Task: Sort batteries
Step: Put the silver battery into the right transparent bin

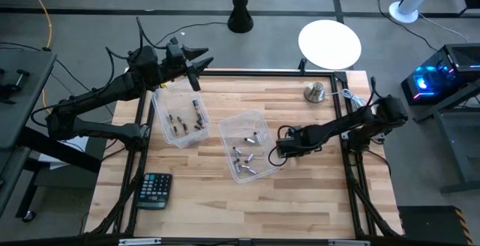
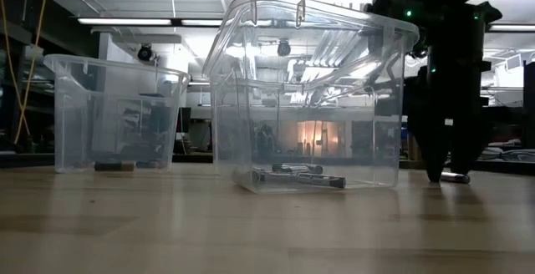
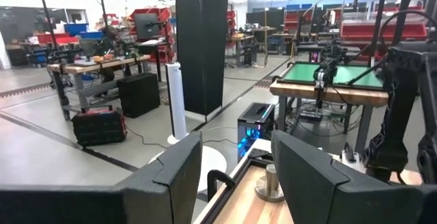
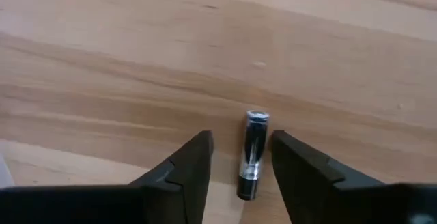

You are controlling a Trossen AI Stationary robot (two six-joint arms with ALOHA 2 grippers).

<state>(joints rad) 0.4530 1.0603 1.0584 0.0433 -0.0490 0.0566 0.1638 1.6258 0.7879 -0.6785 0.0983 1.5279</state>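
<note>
A single silvery-and-dark battery (image 4: pixel 251 154) lies on its side on the wooden table; it also shows as a small cylinder in the low view (image 2: pixel 456 177). My right gripper (image 4: pixel 239 166) is open and low over the table, one finger on each side of that battery and along its length, apart from it. In the high view the right gripper (image 1: pixel 280 148) is just right of the right clear bin (image 1: pixel 247 145), which holds several silvery batteries (image 1: pixel 243 160). The left clear bin (image 1: pixel 180 118) holds several dark batteries (image 1: pixel 178 120). My left gripper (image 1: pixel 196 64) waits open, raised above the table's far left corner.
A black calculator (image 1: pixel 155 190) lies near the table's near left corner. A round silver knob-like object (image 1: pixel 315 92) stands near the far right corner. Bare wood lies along the near side (image 1: pixel 255 208). The right bin's wall (image 2: pixel 393 115) stands close to my right gripper (image 2: pixel 441 172).
</note>
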